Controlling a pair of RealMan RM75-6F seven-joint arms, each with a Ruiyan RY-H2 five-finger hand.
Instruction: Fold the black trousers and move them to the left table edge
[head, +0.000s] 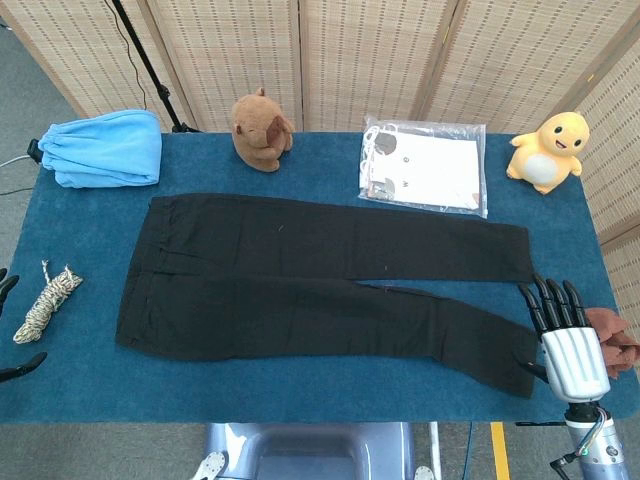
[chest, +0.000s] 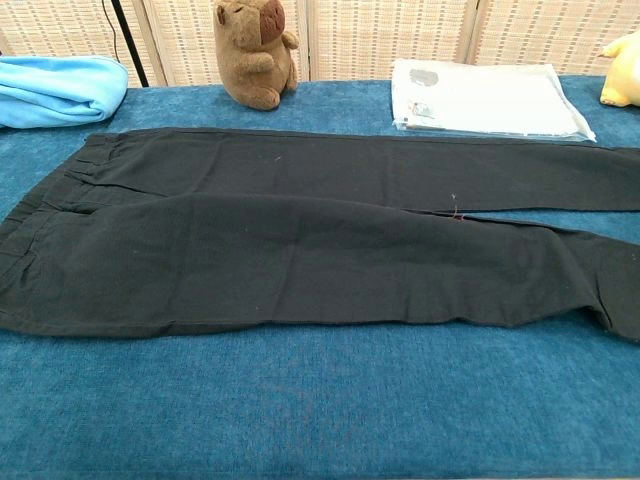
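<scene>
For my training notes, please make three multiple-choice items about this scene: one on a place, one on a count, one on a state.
1. Where is the blue cloth?
A. far left corner
B. far right corner
C. on the trousers

2. How many plush toys stand on the table?
A. one
B. two
C. four

3. How do the black trousers lie?
A. folded in half
B. rolled up
C. spread flat, unfolded

Key: 1 A, the blue cloth lies there; 2 B, brown plush and yellow plush; 3 C, the black trousers show both legs at full length.
</scene>
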